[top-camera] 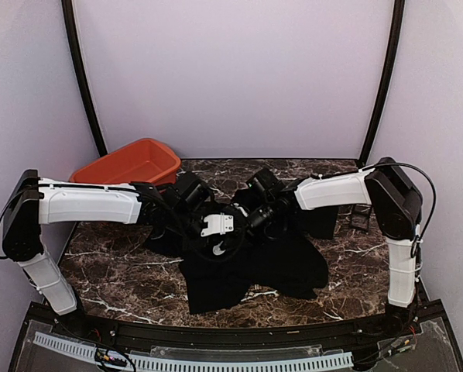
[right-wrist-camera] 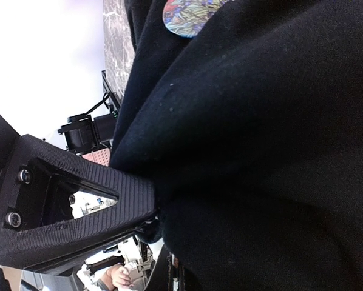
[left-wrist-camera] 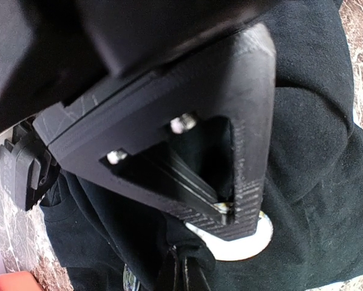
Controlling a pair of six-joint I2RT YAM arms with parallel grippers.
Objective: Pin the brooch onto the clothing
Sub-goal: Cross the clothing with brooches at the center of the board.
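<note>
The left gripper (left-wrist-camera: 233, 221) is clenched, its tip at the pale round brooch (left-wrist-camera: 257, 239), which rests on the black shirt (top-camera: 282, 267); whether it grips the brooch I cannot tell. The right gripper (right-wrist-camera: 154, 209) pinches a shirt fold. The shirt lies mid-way across the table (top-camera: 123, 271).

On my top view the T-shirt (top-camera: 255, 267) lies on the table (top-camera: 115, 267) at centre frame. The left gripper (top-camera: 225, 232) and right gripper (top-camera: 251, 219) meet over its upper middle, left one on the left. A bin (top-camera: 131, 164) sits upper left, behind the left arm. In the left wrist view the brooch (left-wrist-camera: 248, 245) lies on the shirt, lower middle, partly hidden by the right gripper's finger.
</note>
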